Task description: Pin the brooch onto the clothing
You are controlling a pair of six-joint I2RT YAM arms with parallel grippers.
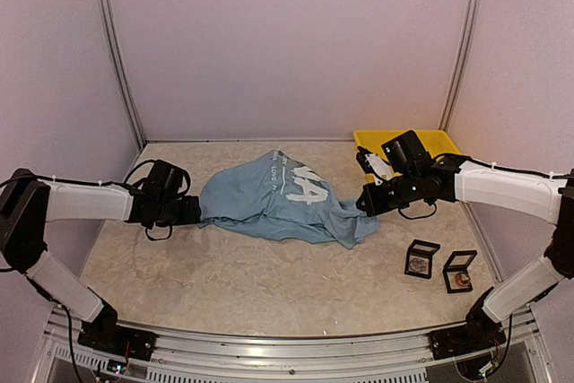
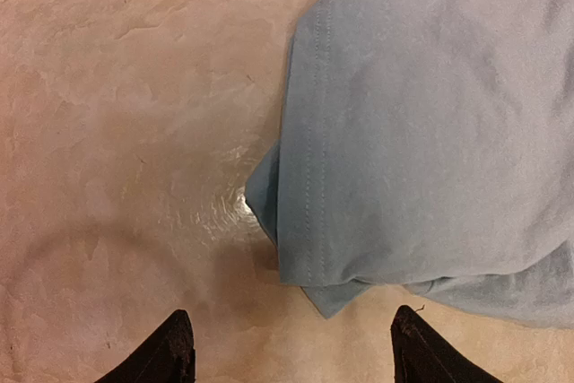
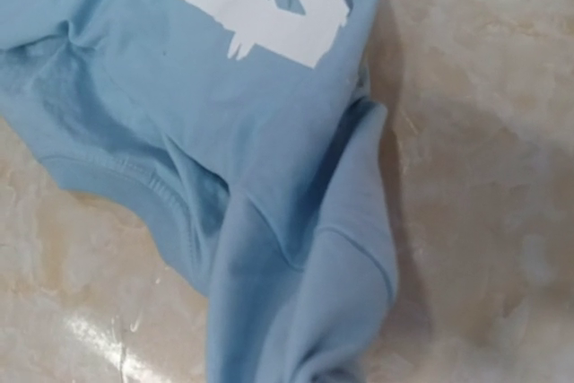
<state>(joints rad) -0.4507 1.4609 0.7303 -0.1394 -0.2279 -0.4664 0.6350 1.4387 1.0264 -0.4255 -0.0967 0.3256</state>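
Observation:
The clothing (image 1: 278,196), a light blue T-shirt with white lettering, lies crumpled in the middle of the table. My left gripper (image 1: 192,212) stands at its left end. In the left wrist view that gripper (image 2: 296,349) is open, and a hemmed corner of the clothing (image 2: 404,132) lies on the table just ahead of it, touching neither fingertip. My right gripper (image 1: 366,203) is at the shirt's right end. Its fingers are hidden in the right wrist view, where the clothing (image 3: 269,132) gathers into a raised fold that runs to the bottom edge. A round brooch (image 1: 418,264) sits in a small black box.
A second open black box (image 1: 460,272) with a round piece stands beside the first, at the front right. A yellow tray (image 1: 430,141) sits at the back right behind the right arm. Pale walls close in the back and both sides.

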